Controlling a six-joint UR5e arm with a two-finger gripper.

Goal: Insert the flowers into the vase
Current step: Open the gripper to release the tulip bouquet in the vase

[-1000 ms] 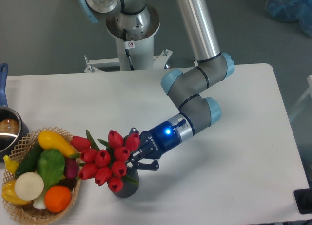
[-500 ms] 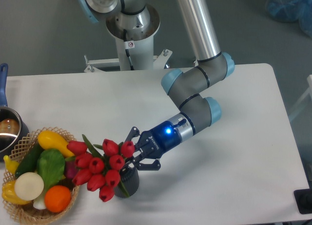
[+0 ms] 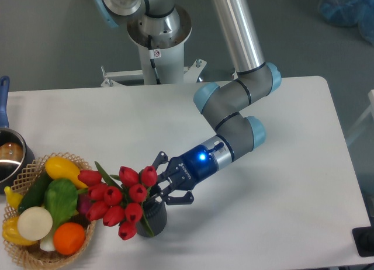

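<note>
Now sagged further left vs. a moment ago: bunch of red tulips w/ green leaves (image 3: 120, 200), heads tipped out over the wicker basket of vegetables (image 3: 49, 208), stems down in the small dark grey ribbed vase (image 3: 153, 218) at the table's near edge. Insertion prob. done (though bouquet leans hard). Black two-finger gripper (image 3: 162, 179) slightly open just beside the stems, clasping nothing visible. Reaches in low from the right, forearm slanting down-left, wrist w/ blue light.
</note>
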